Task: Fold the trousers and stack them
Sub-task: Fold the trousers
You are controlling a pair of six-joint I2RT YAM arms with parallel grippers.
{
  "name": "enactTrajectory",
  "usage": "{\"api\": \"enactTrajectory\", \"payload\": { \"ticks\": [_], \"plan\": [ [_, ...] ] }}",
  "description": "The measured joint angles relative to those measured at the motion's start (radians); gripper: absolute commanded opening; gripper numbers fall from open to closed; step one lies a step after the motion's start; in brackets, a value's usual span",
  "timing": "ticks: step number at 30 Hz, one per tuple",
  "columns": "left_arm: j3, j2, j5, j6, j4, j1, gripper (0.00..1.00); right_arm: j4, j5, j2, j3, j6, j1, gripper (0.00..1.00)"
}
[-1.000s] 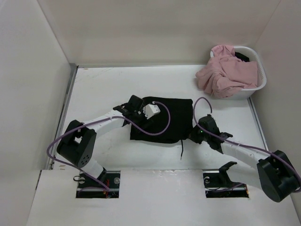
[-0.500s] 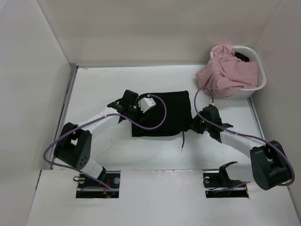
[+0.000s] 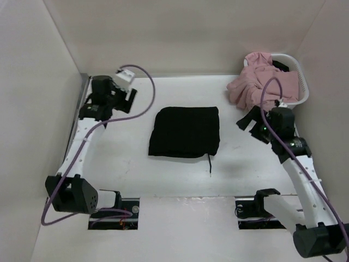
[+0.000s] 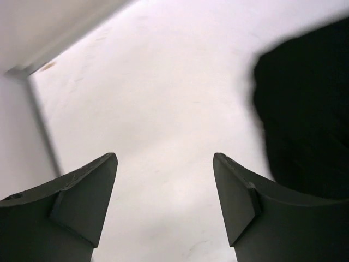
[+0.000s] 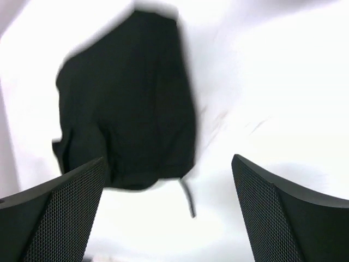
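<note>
The black trousers (image 3: 185, 131) lie folded into a compact rectangle in the middle of the table, with the thin drawstring (image 3: 210, 164) trailing off the near right corner. Nothing holds them. My left gripper (image 3: 128, 97) hangs raised near the far left corner, well clear of the cloth. In the left wrist view the gripper (image 4: 163, 158) is open over bare table, with the trousers (image 4: 305, 125) at the right edge. My right gripper (image 3: 246, 121) is lifted to the right of the fold. It (image 5: 168, 159) stands open and empty, looking down on the trousers (image 5: 128, 103) and drawstring (image 5: 188, 199).
A white basket (image 3: 299, 99) stands in the far right corner with pink cloth (image 3: 262, 84) spilling over its rim, just behind the right wrist. White walls enclose the table on the left, back and right.
Both arms have lifted off the trousers and drawn apart, the left to the far left corner, the right toward the basket. The right gripper has opened. The folded trousers stay on the table.
</note>
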Motion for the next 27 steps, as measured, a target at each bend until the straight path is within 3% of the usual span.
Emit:
{"api": "enactTrajectory", "payload": {
  "ticks": [5, 9, 16, 20, 27],
  "plan": [
    [0.062, -0.063, 0.002, -0.100, -0.058, 0.198, 0.71, -0.196, 0.085, 0.069, 0.202, -0.152, -0.098, 1.00],
    [0.034, -0.105, 0.057, -0.160, -0.113, 0.315, 0.71, -0.308, 0.158, 0.148, 0.229, -0.195, -0.088, 1.00],
    [-0.003, -0.108, 0.093, -0.270, -0.126, 0.701, 0.69, -0.378, 0.208, 0.180, 0.249, -0.218, -0.220, 1.00],
    [-0.023, -0.105, 0.113, -0.284, -0.135, 0.730, 0.69, -0.377, 0.217, 0.120, 0.249, -0.231, -0.245, 1.00],
    [-0.040, -0.105, 0.120, -0.284, -0.149, 0.664, 0.69, -0.377, 0.217, 0.095, 0.246, -0.240, -0.245, 1.00]
  ]
}}
